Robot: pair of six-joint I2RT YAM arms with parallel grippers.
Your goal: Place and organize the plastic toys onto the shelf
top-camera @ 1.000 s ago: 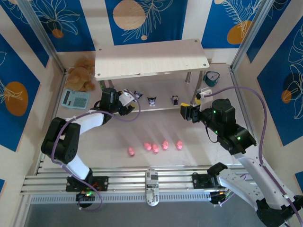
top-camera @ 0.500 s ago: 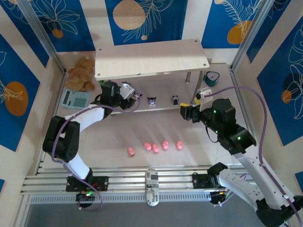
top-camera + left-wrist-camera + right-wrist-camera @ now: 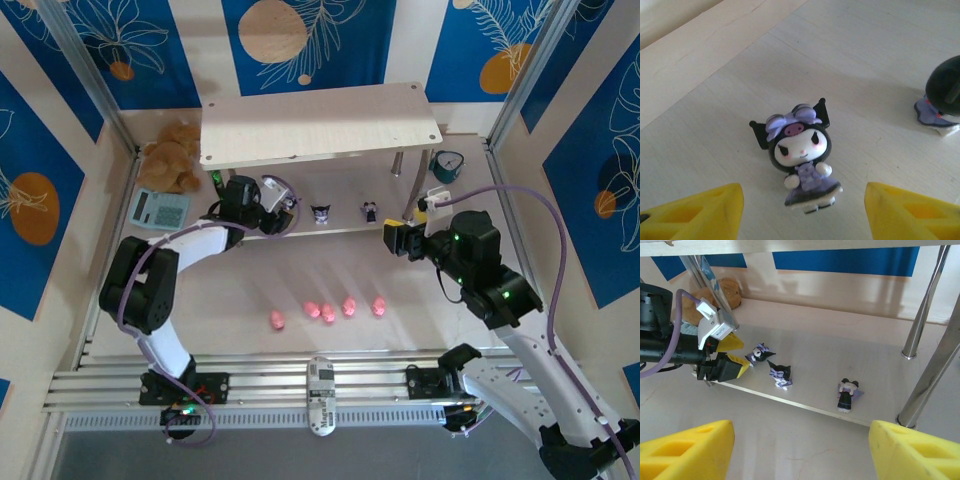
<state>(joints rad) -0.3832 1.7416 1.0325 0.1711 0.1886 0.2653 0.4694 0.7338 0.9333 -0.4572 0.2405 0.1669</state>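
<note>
Three dark figurines with white faces stand on the shelf's lower board (image 3: 345, 228): the leftmost one (image 3: 291, 204) (image 3: 801, 150), the middle one (image 3: 321, 212) (image 3: 780, 374) and the right one (image 3: 370, 210) (image 3: 848, 392). My left gripper (image 3: 280, 212) (image 3: 802, 215) is open, its yellow fingertips (image 3: 705, 210) on either side of the leftmost figurine and just short of it, not touching. Several pink pigs (image 3: 328, 312) lie in a row on the table in front. My right gripper (image 3: 392, 238) (image 3: 800, 450) hangs open and empty before the shelf's right end.
The shelf's top board (image 3: 320, 125) overhangs the lower one on silver legs (image 3: 927, 300). A brown plush bear (image 3: 172, 160) and a calculator (image 3: 158, 208) sit at the back left. A teal clock (image 3: 447, 165) stands at the back right. Frame posts and walls close in both sides.
My left gripper has moved right along the lower board to the leftmost figurine, and its jaws have narrowed a little. The right arm has hardly moved.
</note>
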